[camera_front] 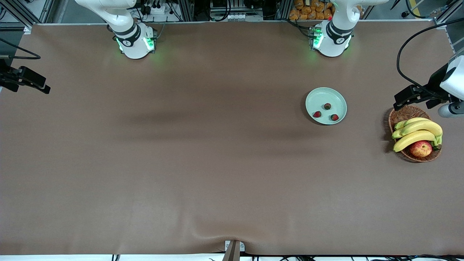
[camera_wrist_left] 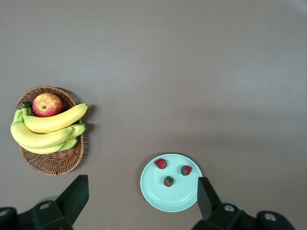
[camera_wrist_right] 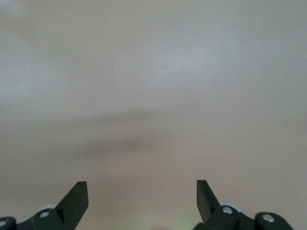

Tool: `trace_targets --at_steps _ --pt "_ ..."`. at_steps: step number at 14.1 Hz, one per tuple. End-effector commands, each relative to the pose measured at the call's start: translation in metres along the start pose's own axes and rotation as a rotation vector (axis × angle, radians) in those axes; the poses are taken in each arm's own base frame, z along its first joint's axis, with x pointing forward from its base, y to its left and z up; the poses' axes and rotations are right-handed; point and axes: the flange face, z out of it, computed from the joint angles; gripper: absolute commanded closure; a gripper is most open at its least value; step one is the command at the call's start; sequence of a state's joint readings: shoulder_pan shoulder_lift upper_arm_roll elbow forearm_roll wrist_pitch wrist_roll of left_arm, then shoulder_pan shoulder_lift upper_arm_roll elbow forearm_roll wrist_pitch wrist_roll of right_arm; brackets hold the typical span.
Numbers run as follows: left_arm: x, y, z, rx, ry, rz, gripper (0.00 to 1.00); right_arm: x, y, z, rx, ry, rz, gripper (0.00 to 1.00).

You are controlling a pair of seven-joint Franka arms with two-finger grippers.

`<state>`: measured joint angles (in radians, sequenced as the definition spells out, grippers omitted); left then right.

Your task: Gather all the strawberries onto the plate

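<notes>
Apparently the collecting is at its end: all three strawberries [camera_front: 327,106] [camera_front: 317,114] [camera_front: 334,117] lie inside the plate [camera_front: 315,95]. The plate sits in the upper half of the front view, toward the left arm's end of the table. The berries are a little apart from each other and none touches the rim. I see no other berry on the brown table [camera_front: 203,163] in any view. The left gripper [camera_wrist_left: 141,182] hangs high at the edge of the front view, over the table just beside the wicker basket [camera_front: 398,114], with its fingers spread wide and nothing between them. Its wrist camera looks down on both the plate and the basket. The basket holds the bananas [camera_front: 417,132] and an apple [camera_front: 420,148], and these are not part of the job. The right gripper [camera_wrist_right: 141,184] waits over bare table at the right arm's end, in the upper part of the front view, and its fingers are also wide and empty. In my judgement the step in hand is only the last check, so the next move calls for no grasp at all. If the arms move, they should pass well away from the plate and the basket, so that no berry is knocked out again. A berry hidden outside these views I cannot exclude.
</notes>
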<state>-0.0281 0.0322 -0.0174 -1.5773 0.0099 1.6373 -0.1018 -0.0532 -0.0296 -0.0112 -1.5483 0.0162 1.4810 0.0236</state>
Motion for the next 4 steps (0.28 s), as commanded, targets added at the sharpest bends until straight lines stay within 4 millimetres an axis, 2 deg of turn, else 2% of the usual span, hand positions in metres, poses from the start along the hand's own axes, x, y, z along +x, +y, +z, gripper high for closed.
trace_targets --at_steps 1,4 --pt "0.0009 0.0011 -0.0044 -0.008 0.010 -0.004 0.00 -0.0019 0.0021 -0.0056 -0.013 0.009 -0.004 0.00" --pt "0.0004 0.0028 -0.0053 -0.008 0.011 0.001 0.00 -0.0021 0.0001 -0.0055 -0.010 0.007 -0.006 0.00"
